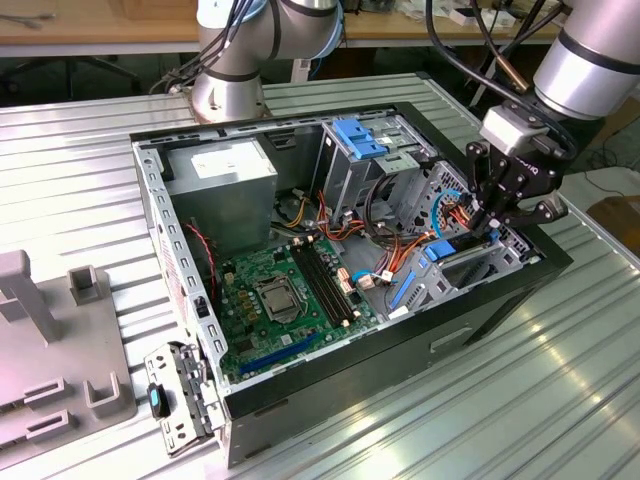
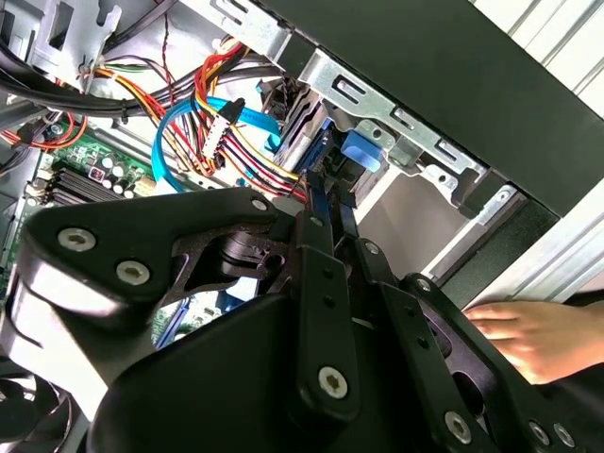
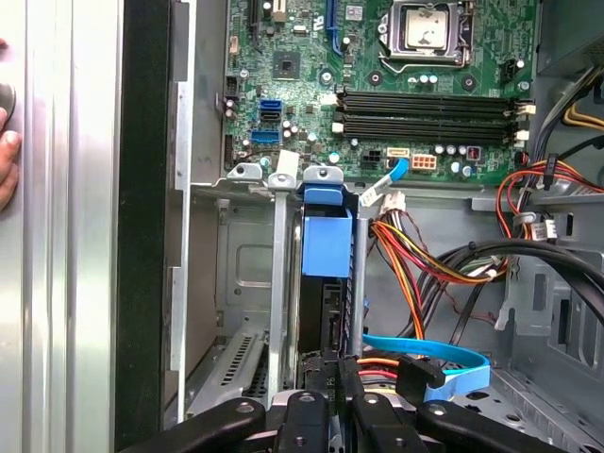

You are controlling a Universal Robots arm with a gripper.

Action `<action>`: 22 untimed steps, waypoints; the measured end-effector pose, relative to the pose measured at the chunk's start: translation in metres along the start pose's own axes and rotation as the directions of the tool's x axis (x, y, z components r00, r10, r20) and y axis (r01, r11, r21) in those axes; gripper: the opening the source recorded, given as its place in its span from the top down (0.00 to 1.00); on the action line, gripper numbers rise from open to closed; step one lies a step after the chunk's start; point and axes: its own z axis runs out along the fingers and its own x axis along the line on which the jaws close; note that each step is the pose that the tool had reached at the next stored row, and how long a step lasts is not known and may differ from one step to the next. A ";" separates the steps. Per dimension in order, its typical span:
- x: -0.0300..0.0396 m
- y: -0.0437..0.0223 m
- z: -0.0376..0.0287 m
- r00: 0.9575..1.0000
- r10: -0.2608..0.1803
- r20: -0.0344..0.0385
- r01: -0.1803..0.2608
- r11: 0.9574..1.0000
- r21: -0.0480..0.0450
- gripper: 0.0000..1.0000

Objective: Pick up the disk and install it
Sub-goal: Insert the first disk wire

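Note:
The disk (image 1: 452, 247) stands on edge in the lower drive cage (image 1: 478, 272) at the exterior view's right end of the open computer case. Its blue carrier (image 3: 326, 243) and dark metal edge lie between the cage's grey rails in the first wrist view. The same blue carrier end (image 2: 364, 151) appears in the second wrist view. My gripper (image 1: 488, 230) reaches down into the cage from above. Its black fingers (image 2: 319, 222) are pressed together on the thin blue rail at the disk's near edge, so the gripper (image 3: 340, 370) is shut on the disk.
The motherboard (image 1: 285, 295) and the grey power supply (image 1: 220, 180) fill the case's left part. A fixed blue bracket (image 1: 360, 135) tops the upper cage. Coloured cables (image 3: 425, 274) and a blue flat cable (image 3: 425, 354) run beside the disk. A person's hand (image 2: 528, 335) rests outside the case.

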 end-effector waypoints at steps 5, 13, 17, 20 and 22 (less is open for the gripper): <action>-0.0001 0.0000 -0.0007 1.000 0.031 -0.002 -0.031 1.000 -0.001 0.83; -0.0025 -0.0006 -0.0011 0.996 0.089 -0.008 -0.089 0.996 -0.002 0.83; -0.0055 -0.0012 -0.0012 0.996 0.089 -0.008 -0.089 0.996 -0.002 0.83; -0.0055 -0.0021 -0.0011 0.996 0.089 -0.008 -0.089 0.996 -0.002 0.83; -0.0055 -0.0021 -0.0010 0.996 0.089 -0.008 -0.089 0.996 0.006 0.83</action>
